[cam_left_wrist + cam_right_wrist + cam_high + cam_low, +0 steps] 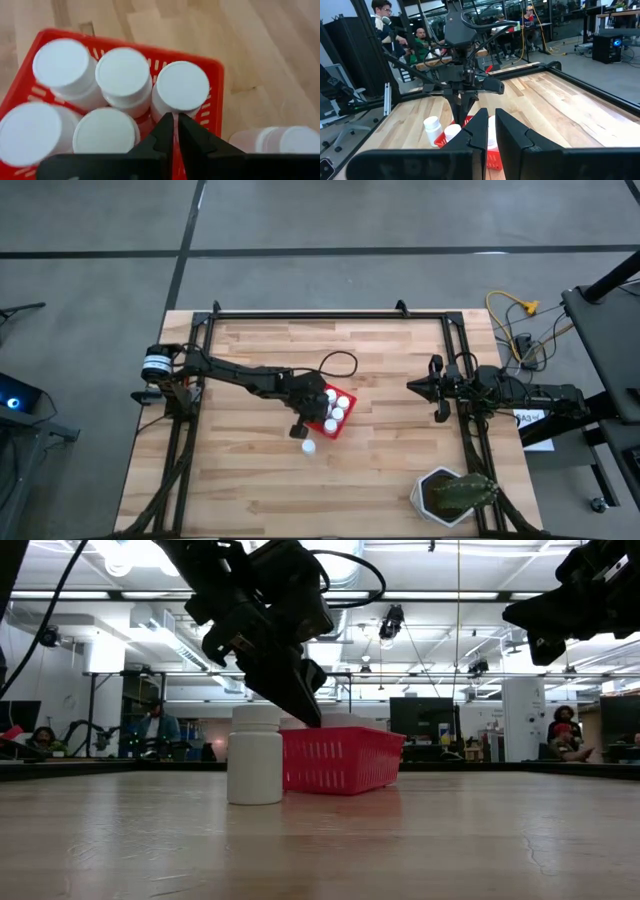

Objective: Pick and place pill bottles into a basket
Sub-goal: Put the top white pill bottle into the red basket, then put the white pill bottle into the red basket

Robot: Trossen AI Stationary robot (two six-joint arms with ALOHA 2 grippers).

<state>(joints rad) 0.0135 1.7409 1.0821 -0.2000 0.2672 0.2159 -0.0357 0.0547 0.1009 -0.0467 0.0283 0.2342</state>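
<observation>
The red basket point(318, 427) sits mid-table and holds several white pill bottles point(122, 80) standing upright. One more white bottle point(309, 447) stands on its base on the table just outside the basket's near side; it also shows in the low view point(255, 755). My left gripper point(175, 124) hovers over the basket's near edge point(340, 735), fingers shut and pointing down, holding nothing. My right gripper point(491, 120) is shut and empty, raised at the table's right side point(415, 387).
A round pot with a green plant point(450, 495) stands at the near right corner. A black cable point(340, 362) loops over the table behind the basket. Black frame rails point(330, 315) run along the table's far, left and right edges. People sit in the room beyond the table.
</observation>
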